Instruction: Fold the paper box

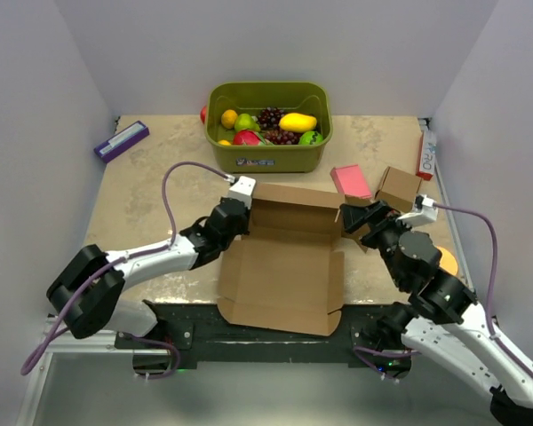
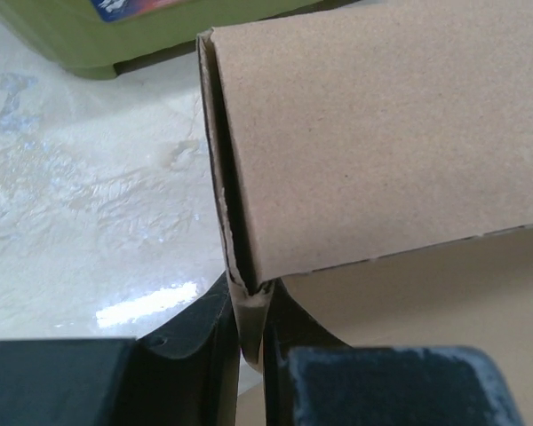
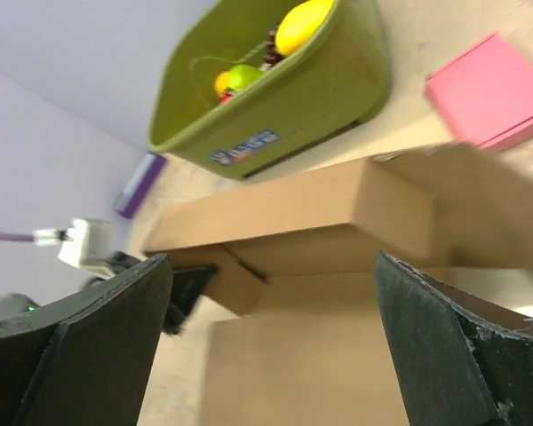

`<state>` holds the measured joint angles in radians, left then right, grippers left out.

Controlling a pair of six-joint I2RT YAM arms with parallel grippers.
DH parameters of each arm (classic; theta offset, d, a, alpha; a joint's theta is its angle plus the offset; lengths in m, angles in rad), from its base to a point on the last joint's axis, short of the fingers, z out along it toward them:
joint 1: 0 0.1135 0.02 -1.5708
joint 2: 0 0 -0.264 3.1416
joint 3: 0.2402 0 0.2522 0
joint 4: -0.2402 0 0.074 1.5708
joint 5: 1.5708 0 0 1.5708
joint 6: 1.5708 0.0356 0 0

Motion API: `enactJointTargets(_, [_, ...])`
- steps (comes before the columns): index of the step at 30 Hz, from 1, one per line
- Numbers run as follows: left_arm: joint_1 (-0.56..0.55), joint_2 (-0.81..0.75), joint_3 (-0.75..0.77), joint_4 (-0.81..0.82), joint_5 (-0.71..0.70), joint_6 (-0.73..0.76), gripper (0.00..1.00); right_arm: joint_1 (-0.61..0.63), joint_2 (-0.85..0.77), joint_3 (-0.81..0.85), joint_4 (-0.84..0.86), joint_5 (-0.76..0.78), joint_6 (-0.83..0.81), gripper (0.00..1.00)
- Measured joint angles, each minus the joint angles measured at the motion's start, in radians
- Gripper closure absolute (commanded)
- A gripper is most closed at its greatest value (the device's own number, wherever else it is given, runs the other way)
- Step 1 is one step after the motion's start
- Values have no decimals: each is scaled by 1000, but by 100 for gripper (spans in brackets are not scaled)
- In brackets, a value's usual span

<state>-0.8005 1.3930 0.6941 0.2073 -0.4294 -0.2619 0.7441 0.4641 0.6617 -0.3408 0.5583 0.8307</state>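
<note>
green fruit bin (image 1: 284,158): back centre | pink block (image 1: 349,181): beside small brown box (image 1: 398,187) | purple box (image 1: 121,140): back left

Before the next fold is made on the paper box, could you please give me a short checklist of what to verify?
1. Left gripper clamped on the paper box: ok, the wall edge is pinched in its jaws.
2. Right gripper free: ok, jaws wide, holding nothing.
3. Far wall raised: ok, it stands along the back.
4. Front panel folded: not ok, it lies flat.
5. Room toward the green bin: ok, a gap shows.
6. Pink block clear of the right rear corner: cannot tell, it lies very close.
</note>
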Motion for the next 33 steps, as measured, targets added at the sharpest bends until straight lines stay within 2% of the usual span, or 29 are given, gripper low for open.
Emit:
enactJointTargets(4, [60,-27,-1,-50,79,-7,100,-1,134,127,-182,39,-90,1])
enactJointTargets(9, [118,-32,-11,-66,170,-11,100,-4,283,125,-286,35,-123,1])
enactJointTargets(12, [145,-43,-20,-66,205,-12,100,-4,268,77,-312,36,-117,1])
enactJointTargets(19, [197,-66,-38,-67,245,-8,100,-5,93,1,-320,95,-82,1])
enactJointTargets(24, [200,-70,-55,-41,256,-3,100,-5,141,-14,-317,166,-66,3])
enactJointTargets(28, [209,-75,-76,-6,270,-2,100,-5,193,-26,-275,182,-67,13])
enactJointTargets(29, [211,-76,-81,3,274,1,100,-5,200,-37,-259,179,-68,20])
enactJointTargets(33, [212,-82,-97,28,289,18,100,-5,214,-86,-196,157,-77,35])
